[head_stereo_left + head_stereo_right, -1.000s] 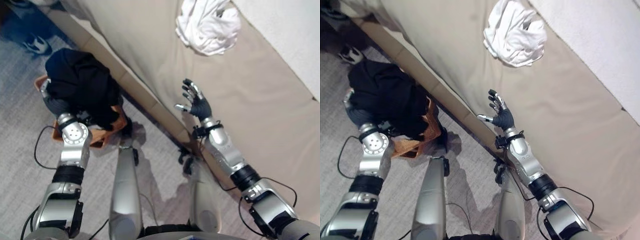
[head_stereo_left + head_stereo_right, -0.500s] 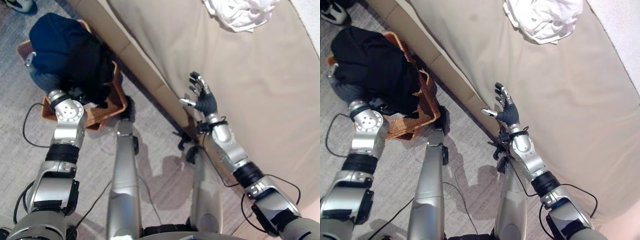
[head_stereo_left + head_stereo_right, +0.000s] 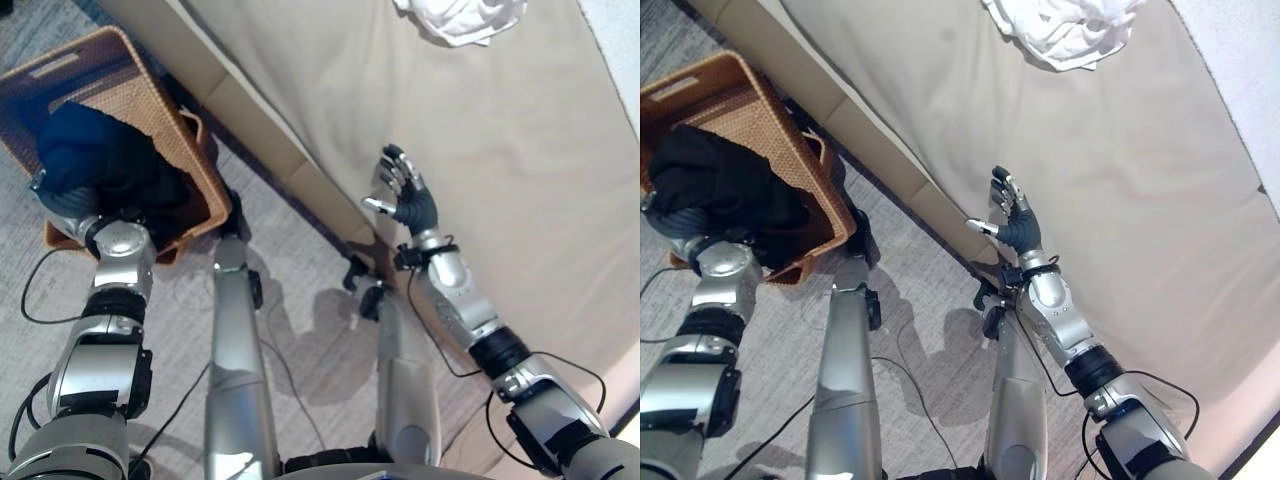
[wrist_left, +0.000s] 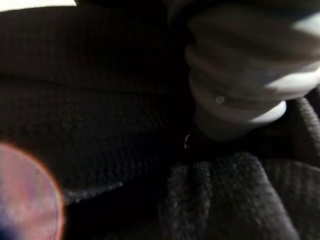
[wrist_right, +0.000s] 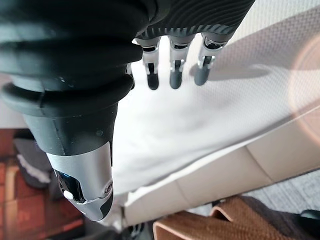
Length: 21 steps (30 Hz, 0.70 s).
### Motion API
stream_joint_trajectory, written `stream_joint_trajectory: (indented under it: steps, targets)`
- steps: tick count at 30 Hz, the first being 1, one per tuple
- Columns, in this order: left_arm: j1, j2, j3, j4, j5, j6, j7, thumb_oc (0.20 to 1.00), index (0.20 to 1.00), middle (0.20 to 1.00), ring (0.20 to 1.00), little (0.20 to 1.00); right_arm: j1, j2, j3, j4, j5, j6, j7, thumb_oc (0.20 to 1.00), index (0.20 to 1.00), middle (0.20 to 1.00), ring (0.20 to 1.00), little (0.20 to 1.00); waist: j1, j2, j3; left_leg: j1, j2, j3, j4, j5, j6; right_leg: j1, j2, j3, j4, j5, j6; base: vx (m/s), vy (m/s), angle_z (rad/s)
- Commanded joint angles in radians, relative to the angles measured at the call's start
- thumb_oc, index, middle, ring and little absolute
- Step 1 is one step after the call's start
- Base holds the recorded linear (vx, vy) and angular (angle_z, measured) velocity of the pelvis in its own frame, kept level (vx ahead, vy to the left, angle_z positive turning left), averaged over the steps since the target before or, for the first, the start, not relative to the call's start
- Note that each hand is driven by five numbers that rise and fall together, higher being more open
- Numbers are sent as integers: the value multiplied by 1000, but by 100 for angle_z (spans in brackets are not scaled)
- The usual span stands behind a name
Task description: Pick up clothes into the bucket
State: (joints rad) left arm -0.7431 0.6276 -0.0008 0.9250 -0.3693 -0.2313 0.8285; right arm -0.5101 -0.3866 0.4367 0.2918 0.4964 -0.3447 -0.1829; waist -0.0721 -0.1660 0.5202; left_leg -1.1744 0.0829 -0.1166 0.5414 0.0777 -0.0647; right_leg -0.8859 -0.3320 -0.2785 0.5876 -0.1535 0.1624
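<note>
The left hand [image 3: 58, 205] is buried under the dark garment [image 3: 100, 165] inside the wicker basket [image 3: 130, 90]; its grip I cannot tell. The right hand [image 3: 405, 195] hangs empty, fingers spread. Far beyond it, the white garment [image 3: 1065, 30] on the bed [image 3: 480, 180] is left to collect.

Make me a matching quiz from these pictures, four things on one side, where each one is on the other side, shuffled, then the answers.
Things:
1. dark garment
2. white garment
3. right hand
4. wicker basket

Places:
A. crumpled on the beige bed
B. on the floor beside the bed
C. inside the basket
D. raised above the bed's edge, fingers spread

Pairs: 1-C, 2-A, 3-D, 4-B
</note>
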Motion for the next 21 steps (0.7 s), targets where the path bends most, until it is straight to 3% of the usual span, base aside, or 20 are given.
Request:
stream_joint_trajectory:
  steps: [1, 9, 15, 16, 21]
  targets:
    - [-34, 71, 7, 9, -6, -53, -34, 200, 200, 200, 200, 200, 35, -5, -59, -93, 42, -68, 8, 1000, 1000, 1000, 1000, 1000, 39, -57, 0, -29, 42, -42, 187, -177, -1, -7, -22, 20, -3, 91, 34, 0, 0, 0]
    - [-85, 70, -45, 54, -52, -38, -151, 200, 200, 200, 200, 200, 34, 5, -77, -89, 67, -70, 18, 1000, 1000, 1000, 1000, 1000, 23, -61, 0, -53, 46, -41, 192, -175, -3, -26, -18, 25, -10, 95, 32, -3, 8, 0]
    - [-97, 66, -90, 120, -26, 40, -239, 200, 200, 200, 200, 200, 31, -1, -89, -76, 66, -59, 25, 1000, 1000, 1000, 1000, 1000, 16, -49, 0, -62, 48, -31, 199, -177, -1, -36, -22, 34, -16, 104, 35, -5, 43, -3]
    - [-107, 67, -83, 142, -35, 53, -234, 1000, 1000, 1000, 1000, 1000, 28, -2, -89, -74, 66, -59, 27, 1000, 1000, 1000, 1000, 1000, 16, -47, 0, -61, 48, -30, 198, -178, -1, -36, -22, 35, -16, 105, 35, 4, 22, -4]
    - [-107, 56, -52, 195, -83, 71, -268, 1000, 1000, 1000, 1000, 1000, 33, -11, -94, -82, 79, -50, 37, 1000, 1000, 1000, 1000, 1000, 13, -45, 0, -49, 52, -24, 198, -177, -1, -28, -21, 40, -26, 114, 38, 0, 7, -3]
